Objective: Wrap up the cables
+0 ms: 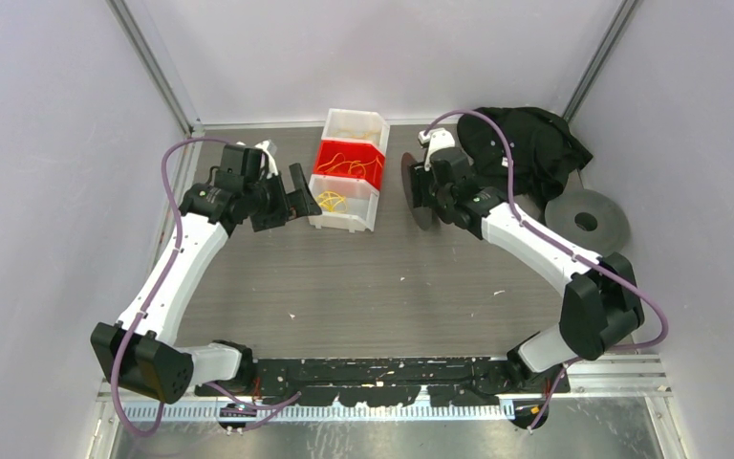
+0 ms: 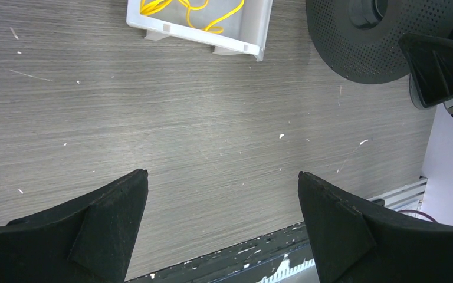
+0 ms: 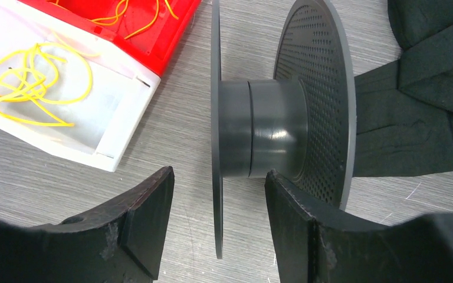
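Logged left claw (image 2: 221,177) wide, empty; cables (image 2: 152,7) at its 12 o'clock. Logged right claw (image 3: 218,174) wide, straddling spool (image 3: 271,130). Judged single-strand pinch wisest.

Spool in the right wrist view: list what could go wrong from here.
1. The spool stands on edge, one flange between the right gripper's open fingers, unclamped. It may roll or tip over.
2. The yellow cables lie tangled in the white bin. The left gripper, open, may pull up several at once.
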You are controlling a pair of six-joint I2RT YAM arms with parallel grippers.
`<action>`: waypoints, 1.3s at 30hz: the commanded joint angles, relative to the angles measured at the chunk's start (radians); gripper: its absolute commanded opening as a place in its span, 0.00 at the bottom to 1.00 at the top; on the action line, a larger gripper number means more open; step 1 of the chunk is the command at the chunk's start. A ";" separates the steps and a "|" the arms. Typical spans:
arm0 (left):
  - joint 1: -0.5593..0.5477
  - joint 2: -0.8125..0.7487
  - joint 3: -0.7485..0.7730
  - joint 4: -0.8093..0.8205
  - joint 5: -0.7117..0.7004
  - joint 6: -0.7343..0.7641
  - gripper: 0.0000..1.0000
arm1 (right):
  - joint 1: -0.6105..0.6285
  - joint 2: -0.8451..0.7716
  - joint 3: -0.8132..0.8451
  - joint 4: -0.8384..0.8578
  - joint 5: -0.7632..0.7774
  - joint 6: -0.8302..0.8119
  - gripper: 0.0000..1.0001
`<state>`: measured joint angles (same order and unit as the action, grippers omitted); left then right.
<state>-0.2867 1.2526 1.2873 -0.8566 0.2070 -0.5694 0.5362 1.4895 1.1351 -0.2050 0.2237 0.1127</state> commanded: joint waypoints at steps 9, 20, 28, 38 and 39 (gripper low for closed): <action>0.001 -0.005 -0.015 0.044 0.030 -0.003 1.00 | 0.001 -0.145 0.074 -0.034 0.005 0.037 0.64; 0.001 0.000 -0.014 0.040 0.027 0.000 0.99 | -0.046 -0.241 0.083 -0.086 0.064 0.068 0.65; -0.198 0.188 0.183 -0.053 -0.266 0.158 0.87 | -0.116 -0.364 0.065 -0.162 0.059 0.137 0.70; -0.232 0.507 0.345 0.065 -0.393 0.259 0.79 | -0.119 -0.465 0.080 -0.287 0.108 0.182 0.71; -0.232 0.522 0.350 0.083 -0.395 0.273 0.78 | -0.118 -0.471 0.079 -0.298 0.113 0.186 0.71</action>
<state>-0.5220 1.7557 1.5902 -0.8574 -0.1101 -0.3660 0.4206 1.0580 1.1931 -0.4534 0.3004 0.2703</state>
